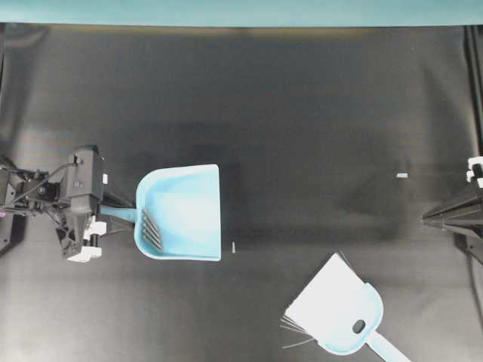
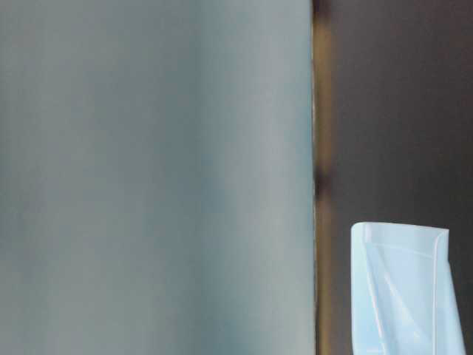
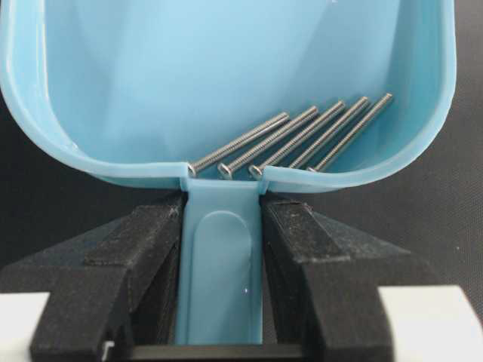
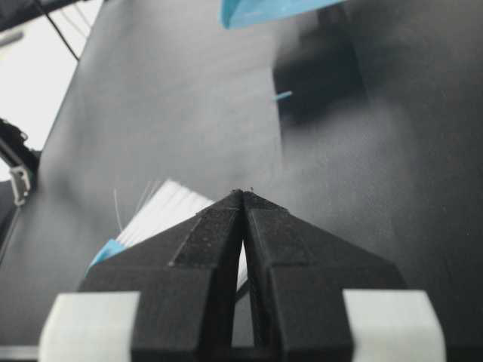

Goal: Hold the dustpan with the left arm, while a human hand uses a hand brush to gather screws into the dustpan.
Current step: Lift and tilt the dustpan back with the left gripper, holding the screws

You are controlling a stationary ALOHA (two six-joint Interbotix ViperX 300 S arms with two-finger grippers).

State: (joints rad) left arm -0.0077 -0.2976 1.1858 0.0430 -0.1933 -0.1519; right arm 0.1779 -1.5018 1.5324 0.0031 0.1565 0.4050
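Note:
The light blue dustpan (image 1: 185,211) is held above the black table, mouth to the right, and its pale mouth end shows in the table-level view (image 2: 403,296). My left gripper (image 3: 223,204) is shut on its short handle, one finger on each side; from overhead this gripper (image 1: 113,216) sits at the pan's left. Several silver screws (image 3: 294,143) lie side by side against the pan's back wall (image 1: 151,230). The hand brush (image 1: 339,305) lies flat at the lower right, bristles pointing up-left. My right gripper (image 4: 243,194) is shut and empty at the right edge (image 1: 426,219). The human hand is out of view.
A tiny pale speck (image 1: 234,246) lies just off the pan's lower right corner, and a small pale piece (image 1: 401,176) sits toward the right. A teal band (image 1: 241,11) runs along the table's far edge. A blurred grey-teal surface (image 2: 148,177) fills most of the table-level view.

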